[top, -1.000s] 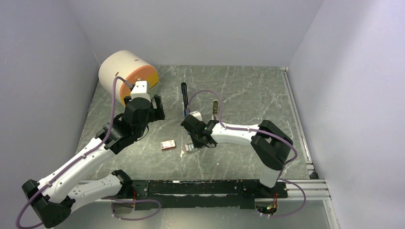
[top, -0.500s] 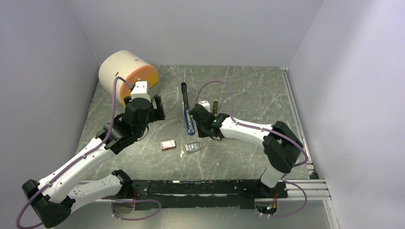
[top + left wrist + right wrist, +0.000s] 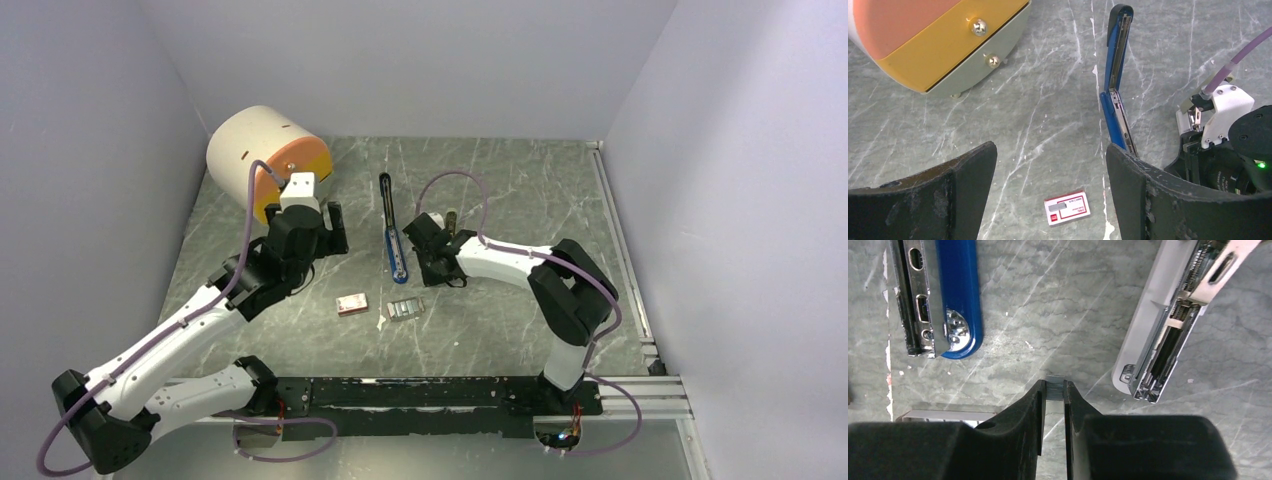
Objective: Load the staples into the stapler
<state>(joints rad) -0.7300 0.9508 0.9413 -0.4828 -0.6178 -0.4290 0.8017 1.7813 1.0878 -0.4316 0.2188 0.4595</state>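
The blue stapler [image 3: 396,252] lies opened flat mid-table, its black arm [image 3: 385,192] stretched toward the back. It also shows in the left wrist view [image 3: 1113,120] and the right wrist view [image 3: 955,295]. My right gripper [image 3: 1054,386] is shut on a short strip of staples [image 3: 1054,389], just right of the stapler's blue end and above the table. In the top view it sits right of the stapler [image 3: 436,270]. The staples block [image 3: 404,309] lies nearer the front, with the pink-red and white box [image 3: 351,304] to its left. My left gripper [image 3: 1050,150] is open high above the table.
A round white and orange drawer unit [image 3: 268,155] stands at the back left, its knobbed drawers in the left wrist view [image 3: 933,40]. A pale beige-grey bar [image 3: 1153,335] lies opened just right of my right gripper. Grey walls enclose the table.
My right gripper has moved back from the staples block toward the stapler's right side, with a strip held in it. The left arm shifted slightly.
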